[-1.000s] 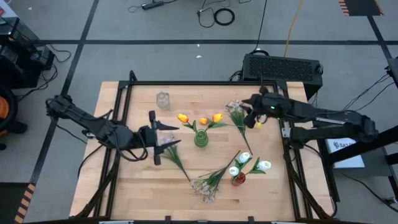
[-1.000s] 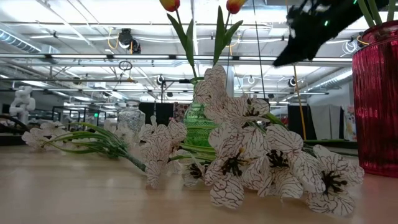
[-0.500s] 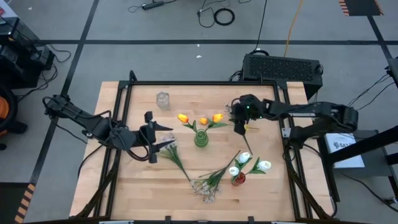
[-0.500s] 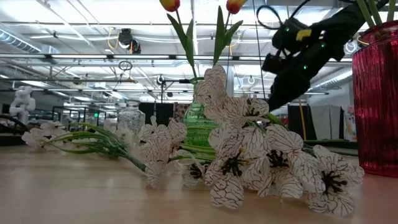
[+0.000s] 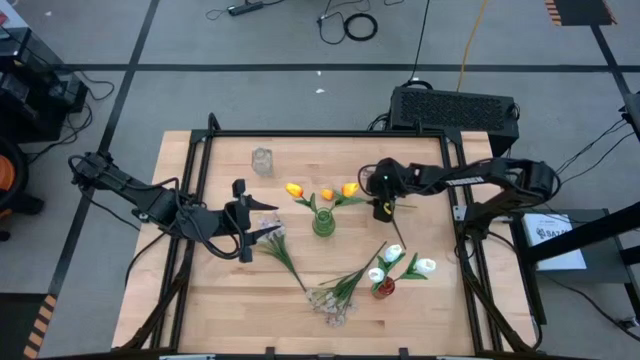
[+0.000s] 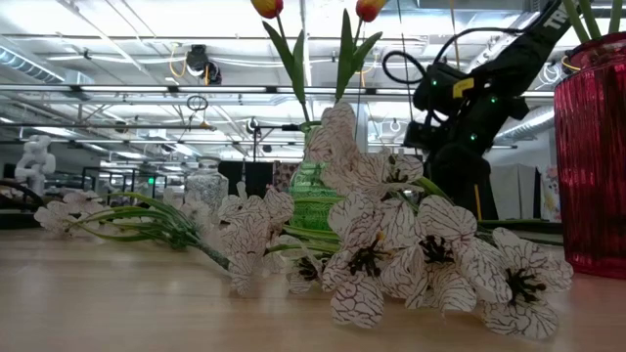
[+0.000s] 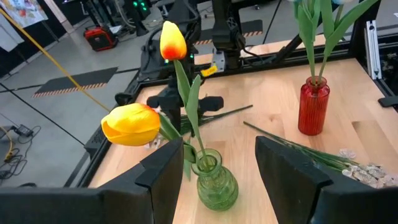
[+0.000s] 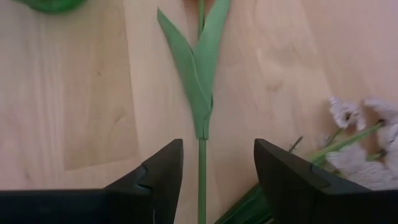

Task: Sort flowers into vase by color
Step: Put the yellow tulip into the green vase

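My right gripper [image 5: 381, 207] has swung in from the table's right edge and come down over the board; a second ago it hung higher and farther out. Its fingers [image 8: 158, 177] have spread apart and now straddle a lying tulip stem [image 8: 201, 168] without touching it, the leaf [image 8: 196, 81] just ahead of them. Beside the stem lies a pale spray [image 8: 360, 134], just off one finger. My left gripper [image 5: 246, 222] has barely shifted, drifting slightly toward its own side; its fingers [image 7: 171, 180] stand apart, holding nothing.

Counting outward from my right gripper: one loose tulip under it. Just to its left, the green vase [image 5: 322, 222] holds two orange-yellow tulips [image 5: 294, 188]. Nearer the table's front, the red vase [image 5: 383, 287] holds three white tulips [image 5: 393, 254]. I count three sprays: the one by my right gripper, one [image 5: 330, 300] lying beside the red vase, and one [image 5: 270, 238] just in front of my left gripper. Farthest off, near the back left of the board, stands one clear vase [image 5: 262, 160], empty
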